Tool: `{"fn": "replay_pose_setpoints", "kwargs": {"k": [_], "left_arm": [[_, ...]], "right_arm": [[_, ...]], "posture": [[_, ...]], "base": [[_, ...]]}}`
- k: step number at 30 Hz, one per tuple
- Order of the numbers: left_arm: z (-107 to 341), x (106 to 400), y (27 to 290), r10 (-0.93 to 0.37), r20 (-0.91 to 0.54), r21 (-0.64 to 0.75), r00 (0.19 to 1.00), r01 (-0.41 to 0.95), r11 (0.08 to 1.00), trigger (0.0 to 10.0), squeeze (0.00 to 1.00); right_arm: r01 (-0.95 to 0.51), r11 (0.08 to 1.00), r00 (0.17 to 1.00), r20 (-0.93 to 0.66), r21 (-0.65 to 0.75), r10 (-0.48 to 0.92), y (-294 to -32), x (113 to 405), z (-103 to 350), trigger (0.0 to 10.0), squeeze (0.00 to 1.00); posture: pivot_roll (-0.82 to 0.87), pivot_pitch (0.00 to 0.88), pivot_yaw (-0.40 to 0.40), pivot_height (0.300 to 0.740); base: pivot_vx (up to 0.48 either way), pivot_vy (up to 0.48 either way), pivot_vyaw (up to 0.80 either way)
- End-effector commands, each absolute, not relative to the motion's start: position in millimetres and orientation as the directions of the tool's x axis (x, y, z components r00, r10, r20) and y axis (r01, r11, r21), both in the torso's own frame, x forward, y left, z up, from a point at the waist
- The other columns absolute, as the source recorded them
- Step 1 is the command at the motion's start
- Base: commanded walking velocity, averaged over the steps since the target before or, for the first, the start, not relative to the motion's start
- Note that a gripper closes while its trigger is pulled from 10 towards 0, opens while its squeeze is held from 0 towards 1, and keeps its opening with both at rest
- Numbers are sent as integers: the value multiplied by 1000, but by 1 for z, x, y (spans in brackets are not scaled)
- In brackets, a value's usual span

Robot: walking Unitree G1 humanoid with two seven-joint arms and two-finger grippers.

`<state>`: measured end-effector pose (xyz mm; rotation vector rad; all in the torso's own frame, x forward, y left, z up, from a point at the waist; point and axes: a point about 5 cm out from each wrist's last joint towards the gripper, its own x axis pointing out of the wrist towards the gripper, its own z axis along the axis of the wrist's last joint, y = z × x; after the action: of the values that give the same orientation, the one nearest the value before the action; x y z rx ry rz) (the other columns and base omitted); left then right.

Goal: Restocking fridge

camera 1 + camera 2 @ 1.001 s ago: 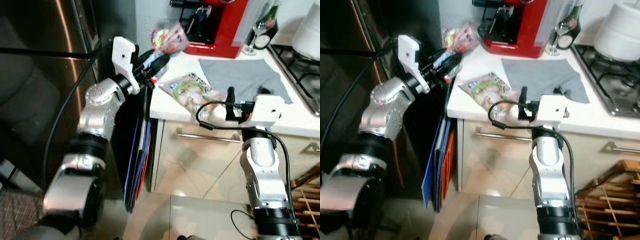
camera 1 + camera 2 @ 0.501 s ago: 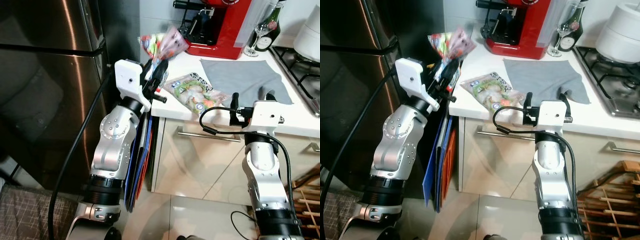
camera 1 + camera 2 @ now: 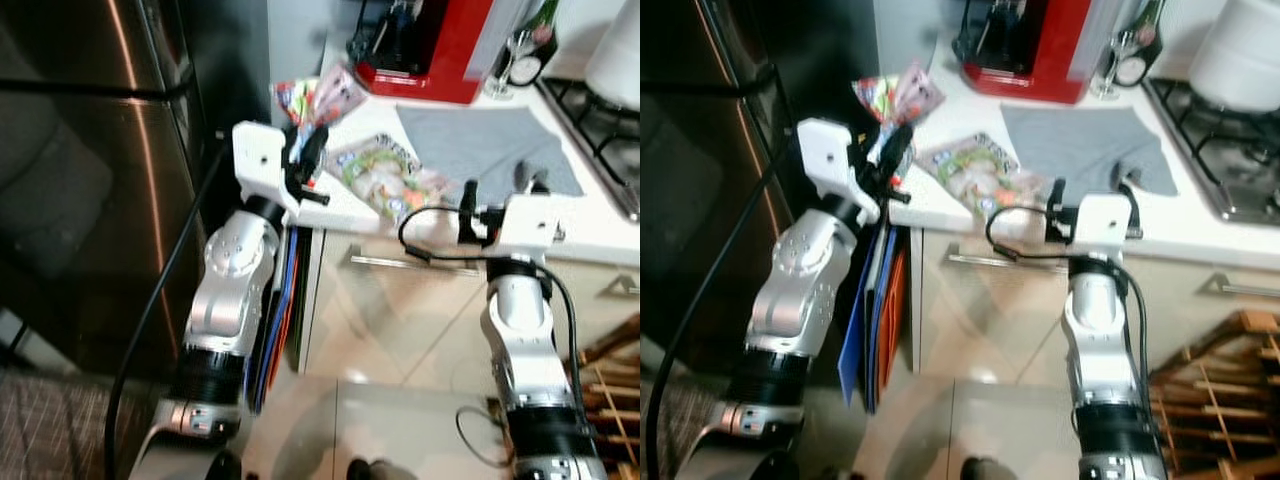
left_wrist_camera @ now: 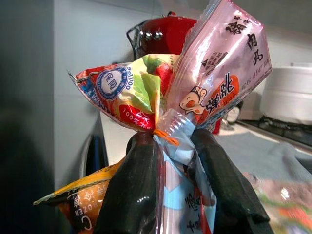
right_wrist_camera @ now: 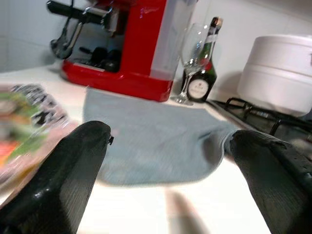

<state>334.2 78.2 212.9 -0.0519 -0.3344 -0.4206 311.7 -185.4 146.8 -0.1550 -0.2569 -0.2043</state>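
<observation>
Left claw: I see my left claw (image 4: 168, 195) clenched on a bunch of crinkly plastic food packets (image 4: 195, 92), its two black fingers (image 4: 134, 190) pinching the gathered necks.
Packets: glossy film, one pink with printed characters, one red, green and white with a round blue seal; an orange packet (image 4: 80, 204) sits lower beside the fingers.
Where they are: held up at the left corner of the white bench (image 3: 600, 235), between the bench edge and the dark steel fridge (image 3: 90, 180).
Right claw: my right claw (image 5: 170, 161) is released, fingers spread wide, hovering just above the front edge of the bench.
Flat packet: a soft clear bag of mixed food (image 3: 385, 180) lies flat on the bench, between the two claws.
Cloth: a grey cloth (image 5: 156, 141), limp and creased, lies ahead of the right claw.
Behind: a glossy red coffee machine (image 5: 131, 44), a stemmed glass (image 5: 192, 53) and a dark bottle (image 5: 202, 68) stand at the back; a white rounded pot (image 5: 275, 68) sits on the hob.
Beside the cabinet: thin blue and orange sheets (image 3: 875, 310) stand on edge.
</observation>
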Motion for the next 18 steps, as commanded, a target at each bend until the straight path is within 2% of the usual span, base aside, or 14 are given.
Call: {"fn": "replay_pose_setpoints", "kwargs": {"k": [1,18], "left_arm": [[219,332,73,-417,353,51,837,428,902,10000,0],[212,334,73,-432,330,51,839,441,896,10000,0]], "right_arm": [[216,970,946,271,-113,-179,-186,312,147,10000,1000],[188,976,956,250,-113,-155,-184,312,142,10000,1000]], "posture": [[-90,0,-40,740],[-95,0,-41,740]], "base": [[-435,0,0],[-435,0,0]]}}
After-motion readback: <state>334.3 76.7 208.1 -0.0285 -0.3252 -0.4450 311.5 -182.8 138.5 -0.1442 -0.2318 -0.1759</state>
